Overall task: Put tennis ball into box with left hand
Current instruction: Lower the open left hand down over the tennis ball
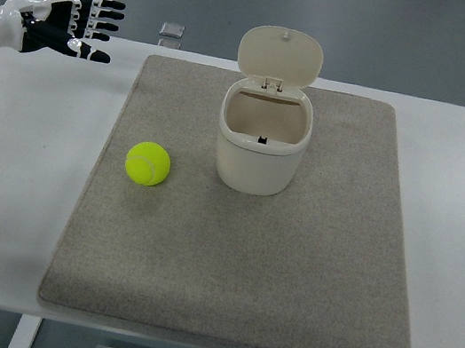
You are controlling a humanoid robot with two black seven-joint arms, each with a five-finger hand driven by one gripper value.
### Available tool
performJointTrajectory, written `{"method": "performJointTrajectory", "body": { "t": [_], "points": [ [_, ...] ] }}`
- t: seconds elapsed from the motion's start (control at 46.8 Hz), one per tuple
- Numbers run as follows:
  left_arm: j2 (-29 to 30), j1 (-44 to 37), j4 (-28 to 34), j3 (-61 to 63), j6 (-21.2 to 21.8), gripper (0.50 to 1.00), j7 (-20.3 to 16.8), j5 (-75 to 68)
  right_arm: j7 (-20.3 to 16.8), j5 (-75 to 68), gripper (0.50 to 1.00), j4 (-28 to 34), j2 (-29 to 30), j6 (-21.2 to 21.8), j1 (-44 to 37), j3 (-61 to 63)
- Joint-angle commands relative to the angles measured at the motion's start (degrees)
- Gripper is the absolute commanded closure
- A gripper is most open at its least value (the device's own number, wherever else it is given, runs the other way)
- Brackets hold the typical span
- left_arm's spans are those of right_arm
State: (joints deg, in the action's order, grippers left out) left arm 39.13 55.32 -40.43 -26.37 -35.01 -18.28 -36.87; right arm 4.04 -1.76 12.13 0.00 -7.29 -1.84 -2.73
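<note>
Left hand (77, 23) is way up around 10 o'clock in our top view, fingers stretched out flat and holding nothing, hovering over the bare white bench (9, 162) off the edge of the mat (233, 273). Right arm isn't showing at all.

Tennis ball (147, 163) sits on the grey mat at roughly 9 o'clock from the box (260, 147), near it but not touching. Box lid (280, 54) is flipped up at 12 o'clock, so the opening's clear.

What we'd worry about:
- It's a ball on a mat. If our fingers come in low and clip it from the side, we reckon it rolls off, maybe toward the box wall or off the mat onto the bench.
- Hand has to travel down toward 5 o'clock to reach it, so any overshoot pokes the ball first.
- Box looks light. Bump the rim while dropping and it could slide or tip.
- That upright lid could get knocked shut if we come in from behind.
</note>
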Motion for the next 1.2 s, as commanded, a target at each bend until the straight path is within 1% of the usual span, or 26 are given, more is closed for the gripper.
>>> {"method": "performJointTrajectory", "body": {
  "t": [0.0, 0.064, 0.192, 0.32, 0.427, 0.555, 0.683, 0.769, 0.961, 1.047, 1.175],
  "points": [
    [1.6, -0.3, -2.6, 0.1, 0.0, 0.508, -4.4, -4.0, 0.0, 0.0, 0.599, 0.0, 0.0, 0.0, 0.0, 0.0],
    [3.6, -0.5, -4.9, 0.4, 0.0, 0.508, -6.6, -6.8, 0.0, 0.0, 0.599, 0.0, 0.0, 0.0, 0.0, 0.0],
    [6.5, -0.6, -8.2, 0.3, 0.0, 0.508, -9.3, -13.7, 0.0, 0.0, 0.599, 0.0, 0.0, 0.0, 0.0, 0.0],
    [7.3, -1.7, -8.5, 0.7, 0.0, 0.51, -10.5, -18.0, 0.0, 0.0, 0.599, 0.0, 0.0, 0.0, 0.0, 0.0],
    [8.2, -3.0, -10.9, 0.9, 0.0, 0.51, -11.7, -22.9, 0.0, 0.0, 0.599, 0.0, 0.0, 0.0, 0.0, 0.0],
    [11.0, -4.7, -17.2, 0.9, 5.6, 0.51, -13.5, -28.1, 0.0, 0.0, 0.599, 0.0, 0.0, 0.0, 0.0, 0.0],
    [12.0, -6.1, -22.1, 1.9, 11.2, 0.51, -14.9, -31.7, 0.0, 0.0, 0.599, 0.0, 0.0, 0.0, 0.0, 0.0],
    [11.9, -6.3, -23.9, 3.0, 15.0, 0.512, -16.2, -37.6, 0.0, 0.0, 0.599, 0.0, 0.0, 0.0, 0.0, 0.0],
    [10.7, -5.7, -27.5, 7.5, 24.7, 0.512, -16.3, -44.9, 0.0, 0.0, 0.599, 0.0, 0.0, 0.0, 0.0, 0.0],
    [10.1, -5.5, -27.8, 7.9, 26.3, 0.514, -16.3, -47.8, 0.0, 0.0, 0.597, 0.0, 0.0, 0.0, 0.0, 0.0],
    [9.0, -4.3, -27.6, 7.9, 26.4, 0.516, -16.3, -51.0, 0.0, 0.0, 0.599, 0.0, 0.0, 0.0, 0.0, 0.0]
  ]
}}
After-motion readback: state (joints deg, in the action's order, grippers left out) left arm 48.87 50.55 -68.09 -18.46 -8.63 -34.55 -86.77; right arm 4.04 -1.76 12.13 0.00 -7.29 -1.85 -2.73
